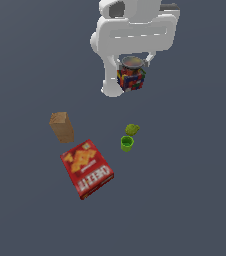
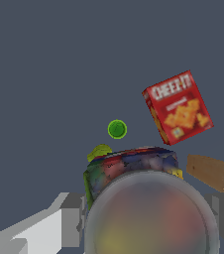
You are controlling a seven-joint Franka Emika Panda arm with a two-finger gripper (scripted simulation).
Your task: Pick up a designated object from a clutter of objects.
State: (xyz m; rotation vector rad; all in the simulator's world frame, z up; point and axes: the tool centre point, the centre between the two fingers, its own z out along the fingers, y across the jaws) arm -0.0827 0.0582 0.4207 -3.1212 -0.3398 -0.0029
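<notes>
Can (image 1: 131,75) clamped in gripper (image 1: 133,70), upper centre of the exterior frame, apparently lifted well clear of the tabletop (image 1: 195,190). In the wrist frame, can (image 2: 143,208) fills the lower centre, blurred silvery rim and brownish top right up against the camera, boxy multicoloured shape visible behind it.

Step in hand: lift and hold. To do it well:
- Keep grip force steady; no reopening mid-air.
- Move straight up or hover, no fast swings; round can between flat pads likely to pivot or slip.
- Keep wrist level so the can stays upright.
- Hold clear above the rest; nothing below close enough to snag.

Jaws: closed to can width, one finger (image 2: 72,218) at each flank, pinching the can across its sides. Contact looks high on the body near the rim; exact pad placement hidden by the can itself.

Remaining clutter untouched on the tabletop, lower centre of the exterior frame: tan box (image 1: 62,126) just beside the red box (image 1: 87,168); green cup (image 1: 127,143) and lumpy green thing (image 1: 132,129) touching or nearly so, well apart from the boxes.
</notes>
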